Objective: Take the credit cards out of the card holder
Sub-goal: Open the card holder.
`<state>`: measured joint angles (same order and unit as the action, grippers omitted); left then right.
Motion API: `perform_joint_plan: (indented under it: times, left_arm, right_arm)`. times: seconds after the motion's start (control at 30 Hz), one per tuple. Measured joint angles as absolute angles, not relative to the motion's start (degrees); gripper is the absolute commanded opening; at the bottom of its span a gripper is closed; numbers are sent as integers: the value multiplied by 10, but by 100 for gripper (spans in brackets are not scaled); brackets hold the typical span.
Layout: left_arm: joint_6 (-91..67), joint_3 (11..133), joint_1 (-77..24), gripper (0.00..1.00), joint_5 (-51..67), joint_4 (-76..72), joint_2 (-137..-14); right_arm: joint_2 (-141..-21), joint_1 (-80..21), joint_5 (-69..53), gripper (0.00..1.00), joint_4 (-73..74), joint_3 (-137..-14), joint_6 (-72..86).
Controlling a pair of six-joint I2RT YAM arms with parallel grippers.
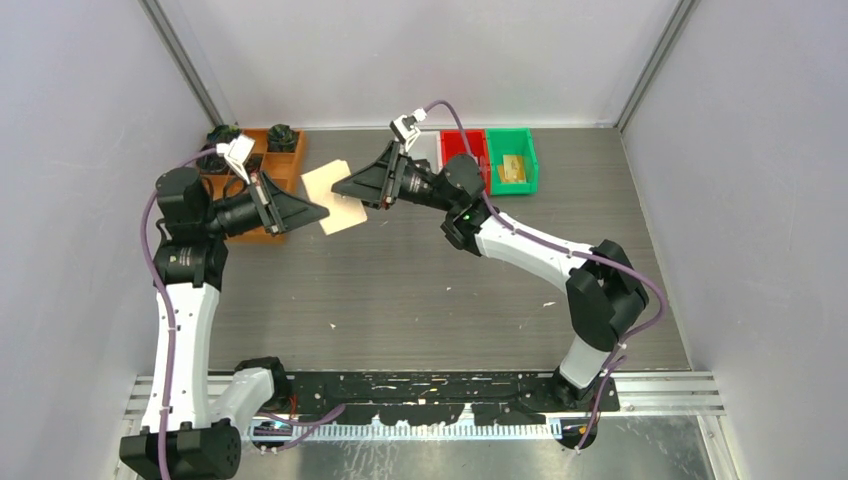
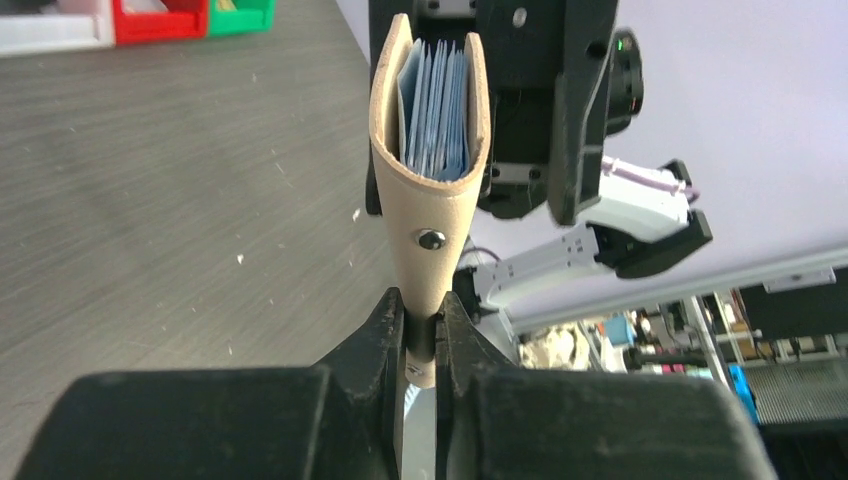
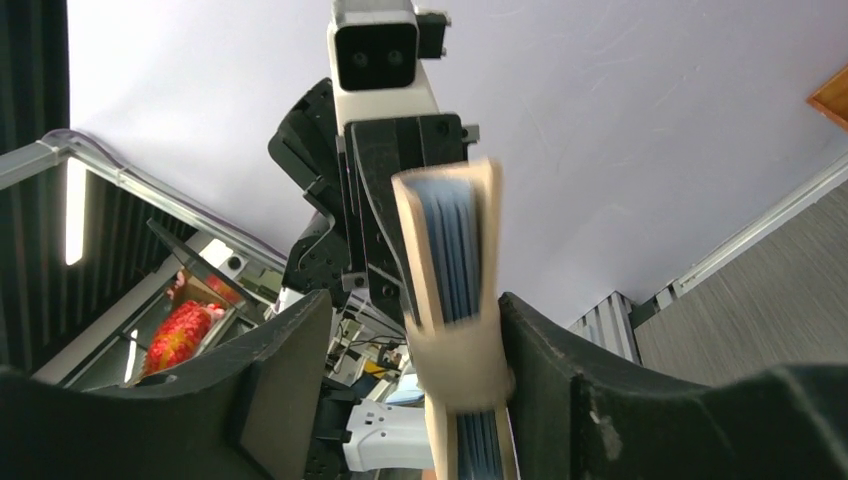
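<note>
Up close, the left jaws fill the bottom of their wrist view, pressed together on the narrow tail of the card holder (image 2: 428, 190), just below its snap button (image 2: 431, 239). That grip makes sense: pinch the spare end and leave the pockets free. The holder sticks straight out from the pinch, clear of the tabletop (image 1: 420, 290). Its tan covers bow apart at the far end, so the blue-grey sleeves (image 2: 437, 110) fan out like pages. From overhead it hangs in mid-air between the two arms, toward the back left, tan face to the ceiling.

Now the right jaws: they stand apart, one on each side of the holder's far end, straddling it rather than gripping. In their own wrist view the tan edge sits very near one finger (image 3: 560, 370), maybe brushing it, but it's too blurred to call.

My read is that one arm plays the vice while the other lines up to pick from between the sleeves. Whether any credit cards sit in there I can't tell, because only sleeve edges show.

At the back, the green bin (image 1: 528, 150) has a gold-yellow card (image 1: 514, 168) lying in it, right beside the red bin (image 1: 462, 138). That looks like the drop-off, an easy swing for the right arm. The brown tray (image 1: 290, 165) sits behind the left arm, out of play.
</note>
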<state>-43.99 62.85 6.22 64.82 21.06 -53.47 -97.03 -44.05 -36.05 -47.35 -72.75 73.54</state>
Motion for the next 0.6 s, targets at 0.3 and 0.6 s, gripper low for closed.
perform_joint_plan:
  times: [0.3, 0.6]
  left_arm:
    - [-445, 631, 52, 0, 709, 245, -542]
    - [-440, 633, 48, 1, 733, 253, -541]
  right_arm:
    - [-971, -426, -376, 59, -451, -744, 716]
    - [-971, -418, -407, 11, -432, -771, 719]
